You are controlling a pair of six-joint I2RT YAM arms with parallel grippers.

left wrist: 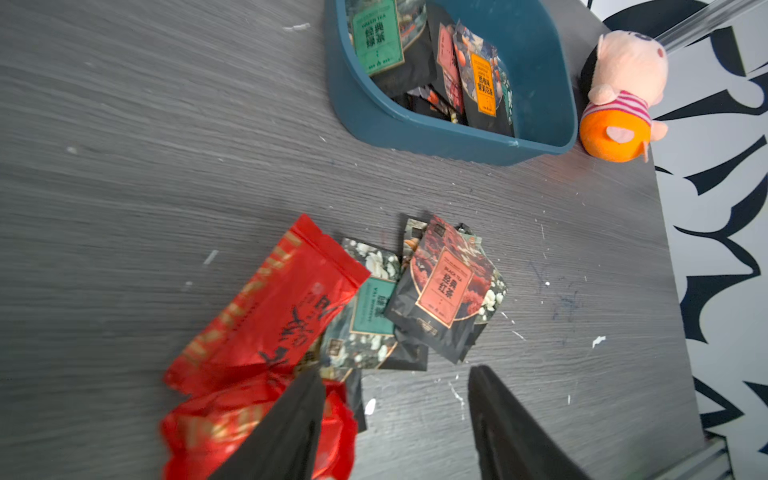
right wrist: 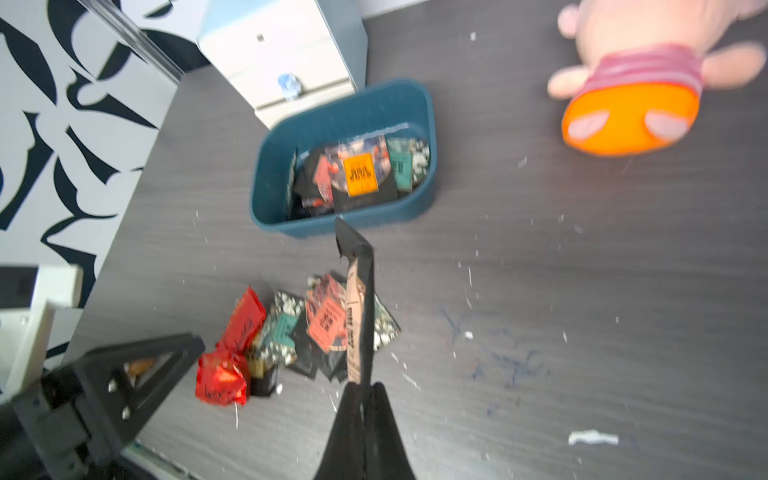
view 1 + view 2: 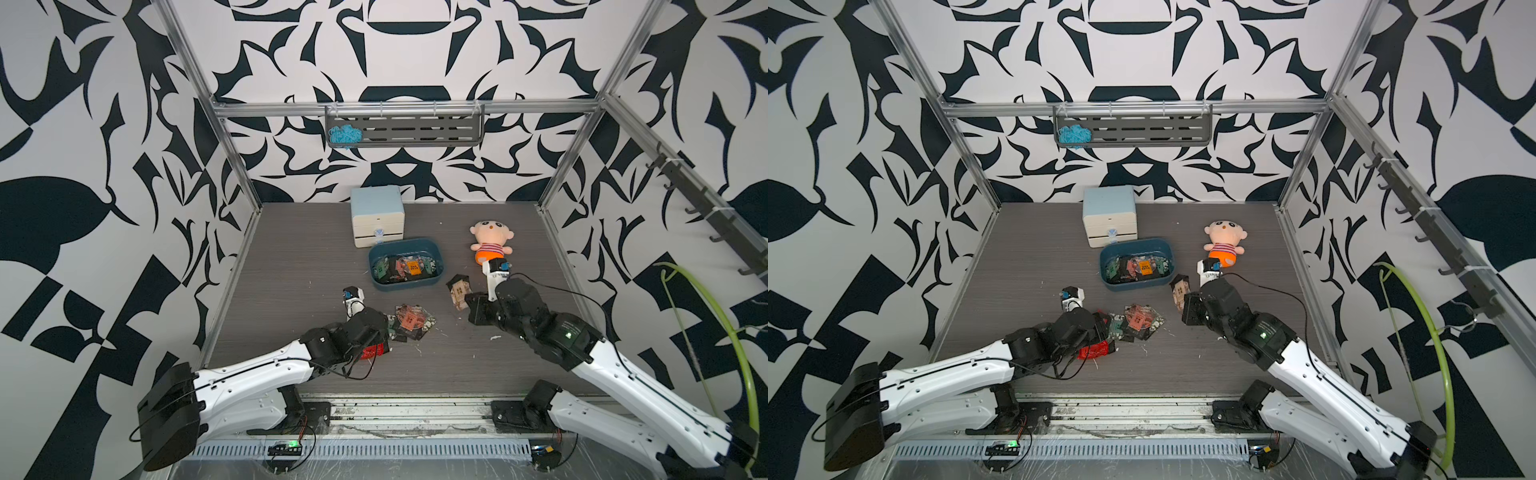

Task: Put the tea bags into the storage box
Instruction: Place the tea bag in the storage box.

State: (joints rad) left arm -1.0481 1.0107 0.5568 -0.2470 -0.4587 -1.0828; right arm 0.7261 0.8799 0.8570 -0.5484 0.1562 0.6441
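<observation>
The storage box (image 3: 405, 284) is a dark teal tray at mid-table, and several tea bags (image 3: 409, 266) lie in it. A loose pile of tea bags (image 3: 412, 319) lies on the table in front of it, with red tea bags (image 1: 282, 311) at its left end. My left gripper (image 1: 395, 390) hangs open low over the pile. One of its fingers (image 1: 291, 424) overlaps a crumpled red tea bag, and there is bare table in the gap. My right gripper (image 2: 365, 388) is shut on a tan and black tea bag (image 3: 457, 292), held above the table to the right of the storage box.
A pale blue-and-white drawer cabinet (image 3: 377, 216) stands just behind the storage box. A plush doll (image 3: 490, 243) lies at the back right, close to my right wrist. A grey shelf with blue yarn (image 3: 345, 135) hangs on the back wall. White scraps dot the table.
</observation>
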